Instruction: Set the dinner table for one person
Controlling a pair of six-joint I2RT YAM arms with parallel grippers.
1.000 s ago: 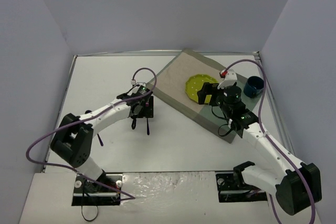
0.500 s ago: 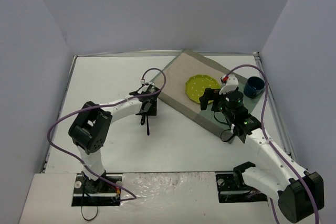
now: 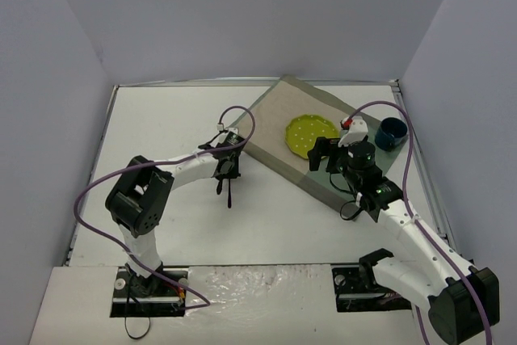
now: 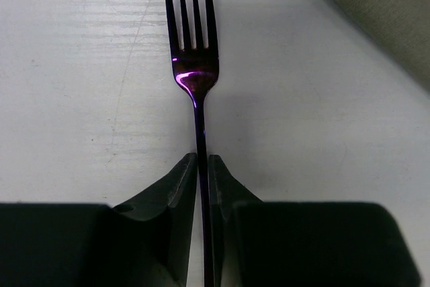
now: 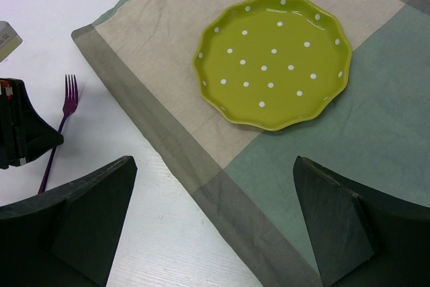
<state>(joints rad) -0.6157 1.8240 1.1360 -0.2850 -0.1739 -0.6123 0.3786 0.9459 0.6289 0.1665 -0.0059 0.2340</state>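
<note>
A purple metal fork lies flat on the white dinner table, tines pointing away from my left wrist. My left gripper is shut on the fork's thin handle, both fingers pressed against it. From above, this gripper sits just left of the beige-and-green placemat, with the fork sticking out below it. A yellow-green dotted plate rests on the placemat. My right gripper is open and holds nothing, hovering over the placemat at the plate's right edge.
A dark blue cup stands at the placemat's far right corner by the table edge. The right wrist view also catches the fork and the left gripper at its left. Grey walls enclose the table on three sides.
My left gripper's jaws have closed from wide open onto the fork handle. The left arm's elbow swung right and inward. The right gripper has shifted slightly and stays open.
</note>
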